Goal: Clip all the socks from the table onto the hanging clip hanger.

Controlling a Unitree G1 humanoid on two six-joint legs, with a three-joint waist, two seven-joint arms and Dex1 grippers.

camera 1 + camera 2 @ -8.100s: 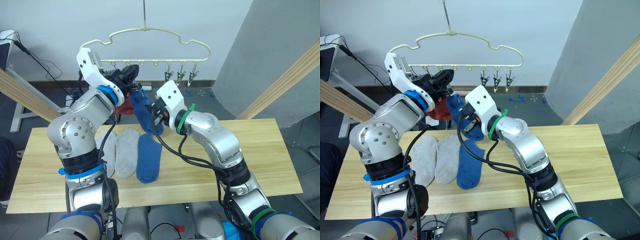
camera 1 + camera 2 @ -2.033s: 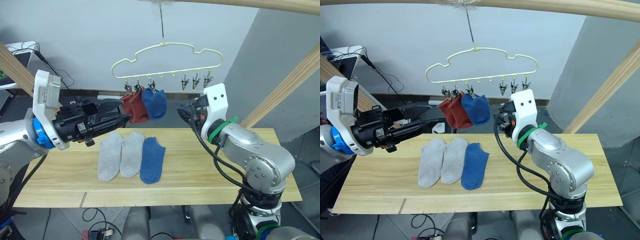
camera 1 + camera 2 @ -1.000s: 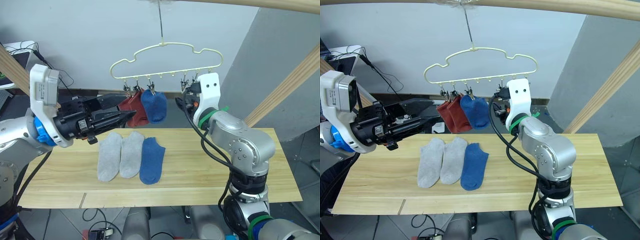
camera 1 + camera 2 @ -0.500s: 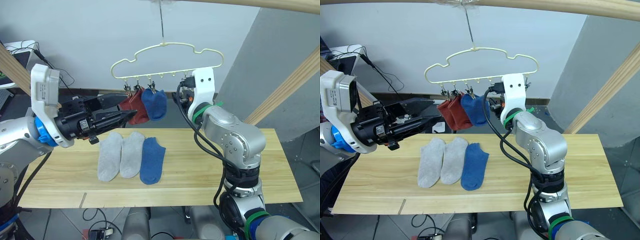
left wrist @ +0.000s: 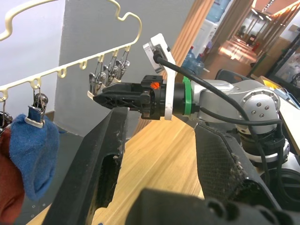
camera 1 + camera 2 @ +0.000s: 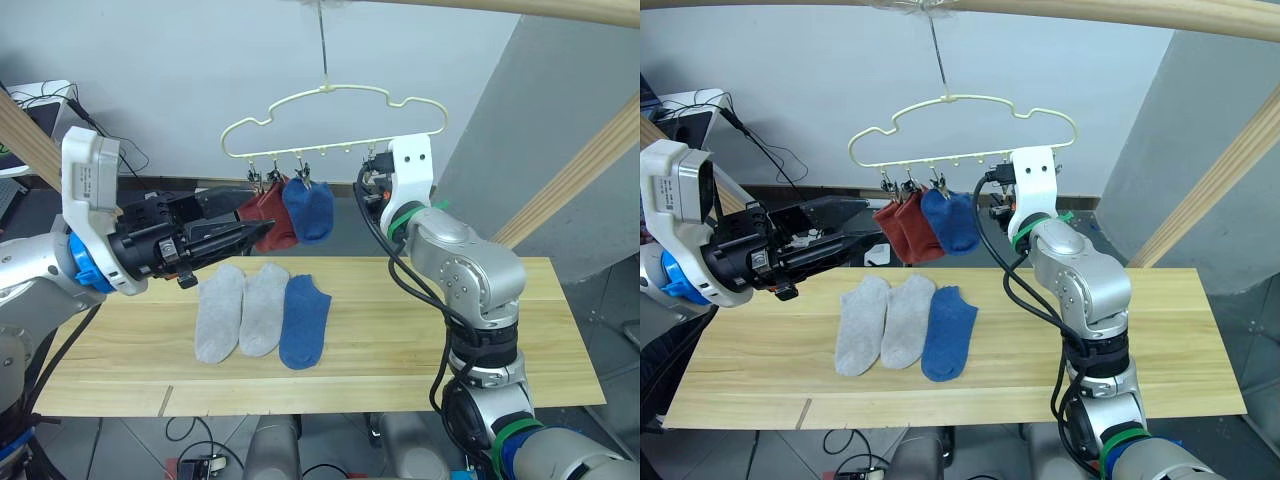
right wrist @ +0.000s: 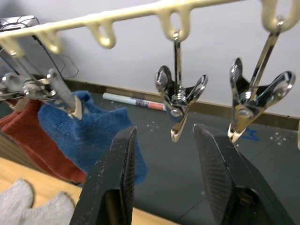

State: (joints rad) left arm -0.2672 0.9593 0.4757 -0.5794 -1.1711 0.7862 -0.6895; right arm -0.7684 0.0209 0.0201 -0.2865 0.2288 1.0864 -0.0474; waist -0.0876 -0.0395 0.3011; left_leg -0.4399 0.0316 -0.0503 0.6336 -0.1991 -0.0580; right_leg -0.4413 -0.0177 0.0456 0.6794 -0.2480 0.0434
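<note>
Three socks [image 6: 262,312] lie on the table [image 6: 400,340], three hang clipped [image 6: 290,210].

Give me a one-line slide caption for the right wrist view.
Open right gripper faces an empty metal clip on the clip hanger, beside a clipped blue sock and rust red socks.

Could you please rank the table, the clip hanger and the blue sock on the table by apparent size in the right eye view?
1. Table
2. Clip hanger
3. Blue sock

The hanger hangs farther back, so only apparent size counts.
</note>
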